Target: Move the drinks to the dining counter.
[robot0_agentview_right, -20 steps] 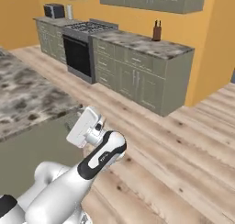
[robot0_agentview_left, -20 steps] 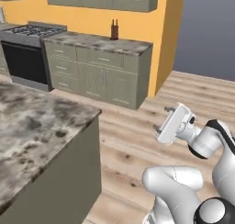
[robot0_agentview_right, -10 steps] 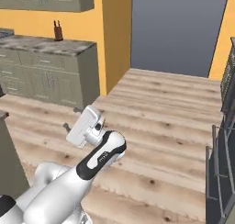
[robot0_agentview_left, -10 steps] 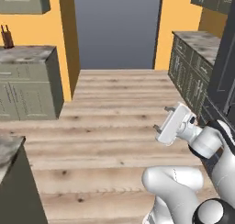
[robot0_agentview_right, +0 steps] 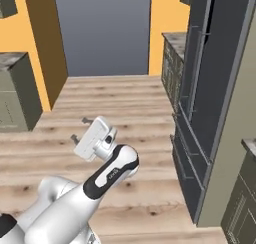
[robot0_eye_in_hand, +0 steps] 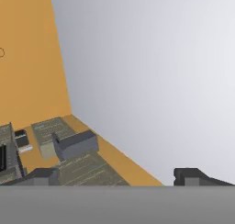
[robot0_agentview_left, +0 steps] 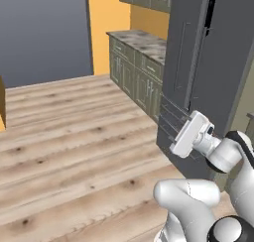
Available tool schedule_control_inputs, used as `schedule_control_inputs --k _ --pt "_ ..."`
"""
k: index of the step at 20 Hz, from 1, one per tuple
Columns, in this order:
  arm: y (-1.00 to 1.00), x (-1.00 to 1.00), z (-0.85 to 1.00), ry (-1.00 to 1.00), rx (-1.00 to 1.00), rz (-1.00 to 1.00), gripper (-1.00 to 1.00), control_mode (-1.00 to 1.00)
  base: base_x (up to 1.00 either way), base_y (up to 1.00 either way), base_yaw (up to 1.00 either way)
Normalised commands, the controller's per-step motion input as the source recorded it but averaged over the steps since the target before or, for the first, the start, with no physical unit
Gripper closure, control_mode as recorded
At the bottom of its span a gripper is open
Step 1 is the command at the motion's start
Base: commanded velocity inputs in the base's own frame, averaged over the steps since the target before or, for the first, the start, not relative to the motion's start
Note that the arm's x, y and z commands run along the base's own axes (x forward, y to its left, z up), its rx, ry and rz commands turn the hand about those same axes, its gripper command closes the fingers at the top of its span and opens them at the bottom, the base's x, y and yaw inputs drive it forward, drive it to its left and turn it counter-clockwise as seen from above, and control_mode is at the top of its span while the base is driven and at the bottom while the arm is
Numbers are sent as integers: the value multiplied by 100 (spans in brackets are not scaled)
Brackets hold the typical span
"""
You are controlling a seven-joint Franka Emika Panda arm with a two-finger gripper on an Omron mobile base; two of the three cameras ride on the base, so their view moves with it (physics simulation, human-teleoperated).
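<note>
cabinets: a row of grey-green base cabinets [robot0_agentview_left: 134,75] runs along the right wall, doors and drawers all shut, so no idea what's in them

worktop: the speckled worktop [robot0_agentview_left: 144,40] on that row is too far and blurry for me to make out what's on it

fridge: a tall dark fridge [robot0_agentview_right: 210,88] stands right next to the cabinets, doors shut, contents hidden

other cabinet: one more grey-green unit [robot0_agentview_right: 15,93] sits off to my left against the orange wall [robot0_agentview_right: 42,48], also shut

arm: my arm [robot0_agentview_right: 107,173] comes up from the base and bends at the elbow. The wrist hangs in the air over the wood floor [robot0_agentview_left: 74,147], just out from the fridge's lower corner

hand: tilted, aimed up and to the left, toward the ceiling

pincer: my pincer [robot0_agentview_right: 79,128] has its jaws spread wide. The hand view [robot0_eye_in_hand: 117,176] has one tip at each bottom corner, with just ceiling and orange wall between them, so I'm not gripping anything

hand view extras: some sideways cabinet shapes low on the left, too small and smeared to name

drinks: honestly can't tell where they sit relative to my pincer from here
</note>
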Motion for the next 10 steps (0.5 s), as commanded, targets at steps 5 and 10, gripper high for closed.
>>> schedule_control_inputs --k 5,10 --pt "0 0 0 0 0 0 -100 100 8 100 -36" --pt "0 0 0 0 0 0 -100 100 27 100 -36"
